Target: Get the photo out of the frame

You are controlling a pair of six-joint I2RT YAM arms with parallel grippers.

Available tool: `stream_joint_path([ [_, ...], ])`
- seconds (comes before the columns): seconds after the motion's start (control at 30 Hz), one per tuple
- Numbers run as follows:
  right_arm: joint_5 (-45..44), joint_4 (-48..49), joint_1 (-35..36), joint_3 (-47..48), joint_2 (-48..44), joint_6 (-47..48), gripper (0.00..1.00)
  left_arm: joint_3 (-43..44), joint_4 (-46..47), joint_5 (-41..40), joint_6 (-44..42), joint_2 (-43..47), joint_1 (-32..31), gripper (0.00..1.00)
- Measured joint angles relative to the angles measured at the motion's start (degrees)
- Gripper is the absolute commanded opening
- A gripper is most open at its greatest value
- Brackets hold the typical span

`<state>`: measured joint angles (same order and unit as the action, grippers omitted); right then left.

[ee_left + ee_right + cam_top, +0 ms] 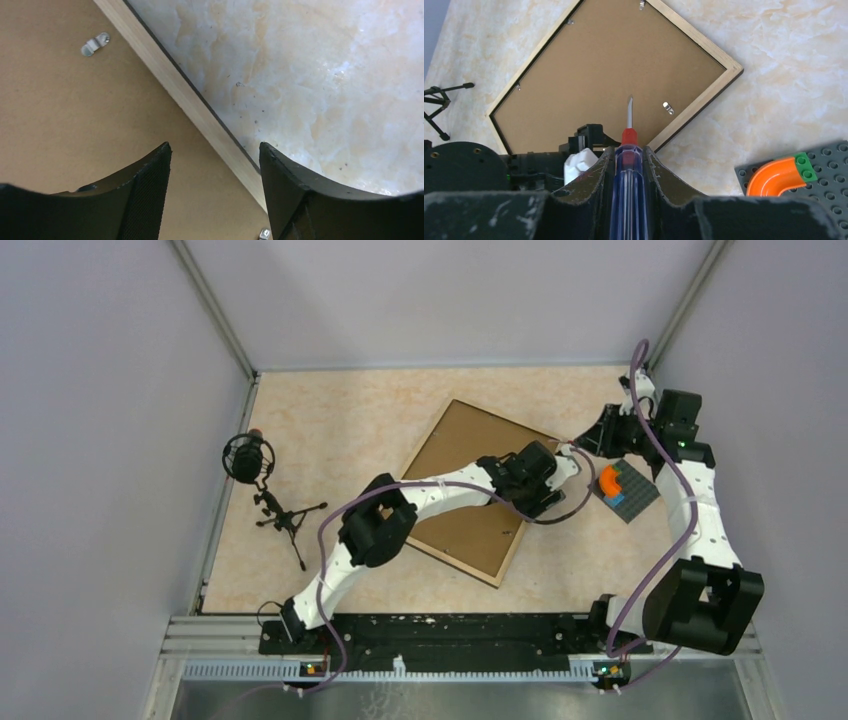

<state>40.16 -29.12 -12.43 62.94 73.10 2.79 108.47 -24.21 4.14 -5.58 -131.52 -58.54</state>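
**Frame face down, left gripper open over its edge, right gripper holding a screwdriver**

The frame (455, 445) lies flat on the counter (330, 430), back side up, near the middle and turned cornerwise like a diamond. I see its brown board back and a pale wooden rim with a thin black outer edge.

A small metal clip (667, 107) sits on the board near the right corner. More clips show along the other sides.

The left arm reaches across the frame. The left gripper (548, 498) is at the frame's right-hand edge with its jaws wide apart and nothing between them. From the wrist camera, one finger (145, 185) is over the board and the other over the bare counter, with the frame rim running between. I cannot tell whether either finger touches anything.

The right gripper (626, 152) is closed on a screwdriver (626, 175) with a clear blue handle and a red collar. The blade points at the board near that clip, and I cannot tell whether it makes contact.

Off to the right, clear of the frame, is a grey studded plate (628, 492) carrying an orange curved piece (610, 480). At far left a microphone (248, 457) stands on a small tripod (290, 520), well apart from the frame.
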Motion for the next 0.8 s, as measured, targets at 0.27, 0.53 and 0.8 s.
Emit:
stream_joint_path([
  [0.27, 0.09, 0.76, -0.09, -0.61, -0.33, 0.04, 0.0, 1.73, -0.48, -3.87, -0.72, -3.1, -2.38, 0.4],
  [0.53, 0.5, 0.83, -0.09, -0.7, -0.35, 0.24, 0.0, -6.14, 0.57, -4.04, -6.64, 1.62, -3.06, 0.16],
  [0.8, 3.32, 0.5, -0.11, -0.7, -0.35, 1.99, 0.0, -27.89, -1.51, -2.03, -22.08, 16.9, -3.34, 0.18],
])
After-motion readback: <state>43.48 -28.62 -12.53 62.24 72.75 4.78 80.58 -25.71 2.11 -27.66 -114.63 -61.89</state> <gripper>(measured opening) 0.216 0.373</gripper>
